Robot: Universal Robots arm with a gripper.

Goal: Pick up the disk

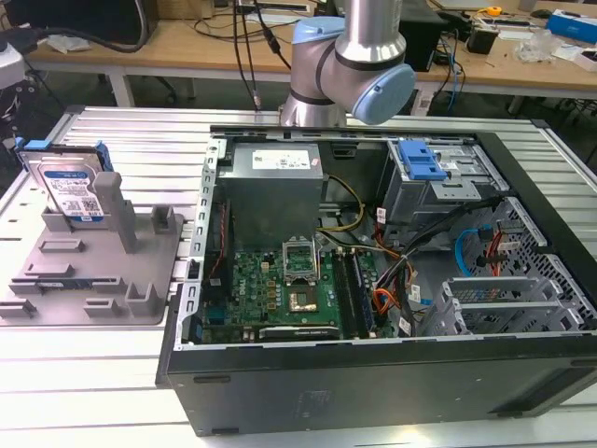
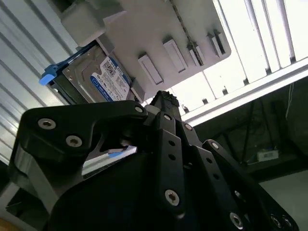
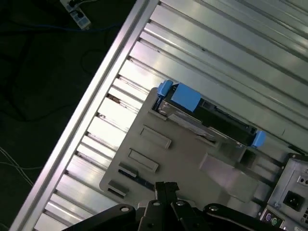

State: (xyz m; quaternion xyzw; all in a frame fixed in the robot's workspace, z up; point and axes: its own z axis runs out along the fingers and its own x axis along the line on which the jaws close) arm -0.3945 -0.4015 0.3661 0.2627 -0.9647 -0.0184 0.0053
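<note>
**A:** Where is the disk (image 1: pixel 67 187) sitting?

**B:** It's standing on edge in a slot of the grey fixture (image 1: pixel 112 271), label facing out, just beside an upright post. In the exterior view the fixture is lying at about nine o'clock from the open computer case (image 1: pixel 373 373), on the slatted bench (image 1: pixel 121 131).

**A:** And the pincer?

**B:** In the first wrist view the pincer (image 3: pixel 166 185) is looking pressed closed, tips together and gripping nothing. It's hovering apart from the disk.

**A:** What's worrying you?

**B:** Closed tips coming down would be striking the disk's upper edge instead of straddling it. Pinching only a blue side rail (image 3: pixel 185 96) could be letting the disk flex and slip. Catching the post could be dragging the whole fixture.

**A:** What is the case holding?

**B:** A motherboard (image 1: pixel 280 280) and a power supply (image 1: pixel 275 182). Toward one o'clock there's a drive cage (image 1: pixel 438 182) with a blue latch (image 1: pixel 420 161).
</note>
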